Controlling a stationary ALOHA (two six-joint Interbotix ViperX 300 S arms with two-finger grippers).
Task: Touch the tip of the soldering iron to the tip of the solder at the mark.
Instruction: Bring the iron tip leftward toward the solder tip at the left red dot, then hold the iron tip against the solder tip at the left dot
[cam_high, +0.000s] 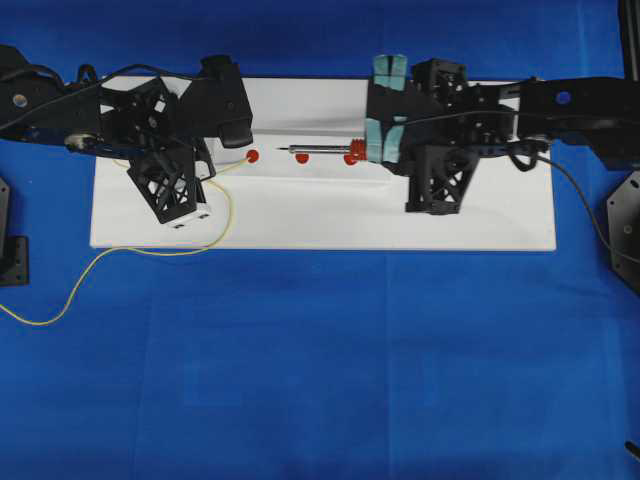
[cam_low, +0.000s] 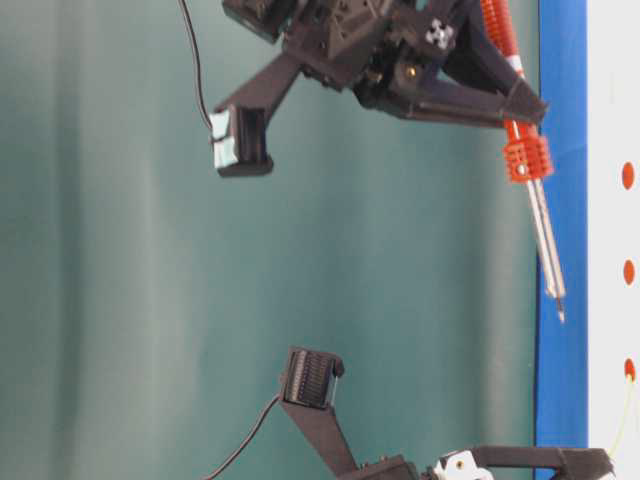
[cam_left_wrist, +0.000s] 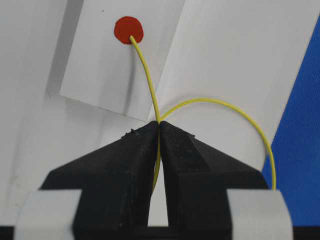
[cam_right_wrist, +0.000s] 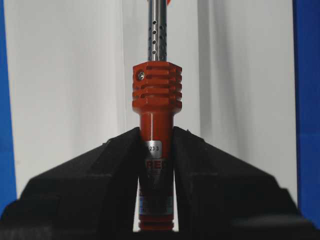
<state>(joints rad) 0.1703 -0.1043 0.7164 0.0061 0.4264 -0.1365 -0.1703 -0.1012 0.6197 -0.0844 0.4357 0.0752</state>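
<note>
Both arms reached inward, each gripper clamped tight.

The left gripper (cam_left_wrist: 159, 131) came in from the left of the overhead view, its two black fingers (cam_left_wrist: 125, 160) pressed together at their tips and pinching the solder (cam_left_wrist: 150, 85) between them. The right gripper (cam_right_wrist: 156, 145) came in from the right, its fingers (cam_right_wrist: 105, 170) closed on either side of the soldering iron (cam_right_wrist: 156, 105) at the handle. The two grippers stood well apart, pointing toward each other.

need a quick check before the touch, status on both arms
Left gripper shut on solder, tip at red mark. Right gripper shut on soldering iron, tip short of mark. Nothing between.
</note>
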